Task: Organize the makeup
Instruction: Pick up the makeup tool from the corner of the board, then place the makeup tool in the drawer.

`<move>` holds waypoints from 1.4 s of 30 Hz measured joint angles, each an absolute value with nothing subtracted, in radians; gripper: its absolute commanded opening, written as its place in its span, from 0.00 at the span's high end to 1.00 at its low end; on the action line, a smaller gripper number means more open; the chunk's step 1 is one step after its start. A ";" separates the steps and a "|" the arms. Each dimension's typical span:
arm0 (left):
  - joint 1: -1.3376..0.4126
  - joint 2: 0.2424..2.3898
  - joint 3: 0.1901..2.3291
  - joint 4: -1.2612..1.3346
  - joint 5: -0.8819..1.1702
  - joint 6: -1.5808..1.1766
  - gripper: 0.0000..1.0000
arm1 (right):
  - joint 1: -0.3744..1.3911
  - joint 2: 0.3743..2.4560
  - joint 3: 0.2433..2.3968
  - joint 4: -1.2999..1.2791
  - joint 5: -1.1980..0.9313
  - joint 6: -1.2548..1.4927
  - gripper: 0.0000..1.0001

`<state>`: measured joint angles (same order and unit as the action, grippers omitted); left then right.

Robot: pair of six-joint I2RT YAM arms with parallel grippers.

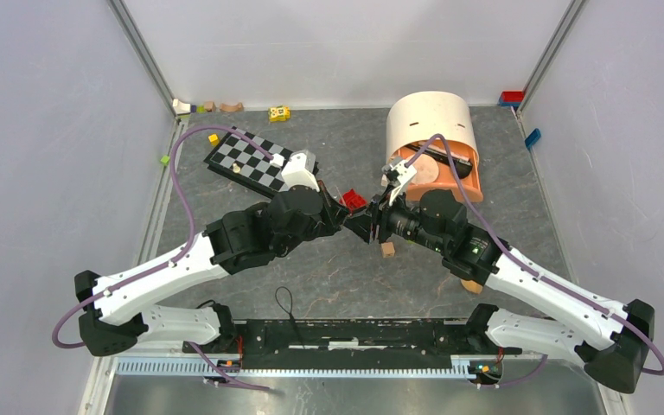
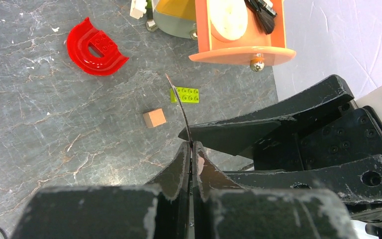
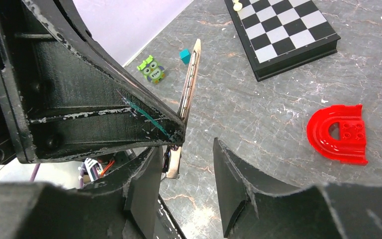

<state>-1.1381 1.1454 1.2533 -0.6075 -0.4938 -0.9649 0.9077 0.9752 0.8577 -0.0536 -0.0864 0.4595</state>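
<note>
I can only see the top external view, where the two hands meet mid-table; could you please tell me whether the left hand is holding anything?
Observer: Yes. In the wrist views the left hand is shut on a thin flat stick, seen edge-on, with its free end pointing away from the hand.
Operator: Thank you. Has the right hand closed on it?
Observer: No. The right wrist view shows its fingers apart, with the stick standing in the gap close beside one finger. I cannot tell whether they touch.
</note>
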 measured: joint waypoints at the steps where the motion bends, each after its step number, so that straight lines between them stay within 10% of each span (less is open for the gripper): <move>1: -1.138 1.145 1.253 -0.607 -0.494 -0.964 0.98 | 0.908 0.975 0.858 -0.054 -0.084 0.458 0.54; 15: -1.138 1.151 1.253 -0.595 -0.495 -0.963 0.94 | 0.910 0.965 0.855 -0.053 -0.084 0.456 0.86; 26: -1.134 1.151 1.251 -0.600 -0.506 -0.935 0.01 | 0.909 0.954 0.848 -0.083 -0.039 0.382 0.95; 42: -0.836 1.123 1.271 -0.765 -0.463 -0.868 0.00 | 0.796 1.004 1.124 -0.409 0.342 -0.286 1.00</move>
